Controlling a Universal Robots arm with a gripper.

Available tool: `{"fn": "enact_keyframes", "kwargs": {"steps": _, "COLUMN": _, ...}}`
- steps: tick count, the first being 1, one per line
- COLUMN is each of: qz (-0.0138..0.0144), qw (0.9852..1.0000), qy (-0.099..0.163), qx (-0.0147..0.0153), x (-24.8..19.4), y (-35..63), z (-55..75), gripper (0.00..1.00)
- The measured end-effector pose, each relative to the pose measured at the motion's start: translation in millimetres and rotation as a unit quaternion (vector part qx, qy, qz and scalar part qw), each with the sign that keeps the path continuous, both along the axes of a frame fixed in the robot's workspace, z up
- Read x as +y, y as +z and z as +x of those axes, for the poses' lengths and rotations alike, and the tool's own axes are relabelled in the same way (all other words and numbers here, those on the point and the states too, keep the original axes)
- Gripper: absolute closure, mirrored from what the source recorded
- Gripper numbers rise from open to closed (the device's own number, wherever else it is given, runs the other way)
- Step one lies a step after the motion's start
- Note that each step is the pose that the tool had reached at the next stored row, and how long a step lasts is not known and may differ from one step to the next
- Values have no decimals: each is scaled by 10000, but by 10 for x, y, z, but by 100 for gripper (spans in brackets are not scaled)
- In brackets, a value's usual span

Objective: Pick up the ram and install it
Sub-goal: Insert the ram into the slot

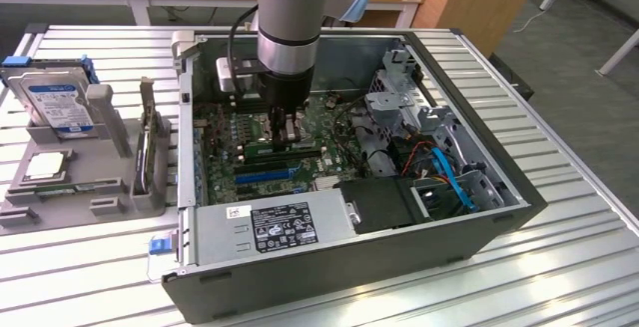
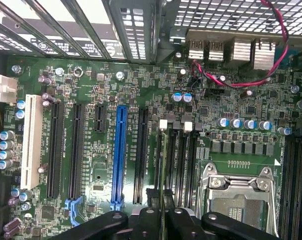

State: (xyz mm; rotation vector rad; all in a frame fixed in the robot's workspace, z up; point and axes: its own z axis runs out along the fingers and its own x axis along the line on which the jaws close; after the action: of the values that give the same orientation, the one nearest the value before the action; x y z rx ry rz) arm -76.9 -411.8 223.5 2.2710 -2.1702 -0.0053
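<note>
Gripper: the gripper [image 1: 284,126] is low inside the computer case [image 1: 499,218], with its fingers clamped on the ram [image 1: 304,147]. The grip is on the upper part of the stick, I judge so that the lower edge is free to meet a slot.
Ram: it stands on its long edge, level, right at the memory slots [image 2: 183,150] of the motherboard [image 2: 101,85]. I cannot tell if it is seated. In the wrist view it shows edge-on as a thin line between the fingers, in line with one slot.
Case: it lies on its side with the open face up, which lets the arm come straight from above. Inside are the motherboard, a power supply [image 1: 269,226] with a label, and a blue cable [image 1: 451,181].
CPU socket: the CPU socket [image 2: 238,192] is beside the memory slots and has a metal frame. It seems to hold no chip.
Holder: the grey holder [image 1: 110,192] is outside the case, at the exterior view's left. It keeps a hard drive [image 1: 55,101] leaning in the back compartment, a CPU chip [image 1: 45,164] flat in a shallow pocket, and an expansion card upright in a narrow groove nearest the case. This is probably so that each part can be taken from above.
</note>
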Motion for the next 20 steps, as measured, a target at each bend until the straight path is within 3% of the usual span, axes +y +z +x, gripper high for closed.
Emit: {"fn": "enact_keyframes", "kwargs": {"steps": 20, "qz": -1, "qw": 10000, "qy": 1, "qx": 2, "x": 0, "y": -17, "z": 2, "gripper": 87}}
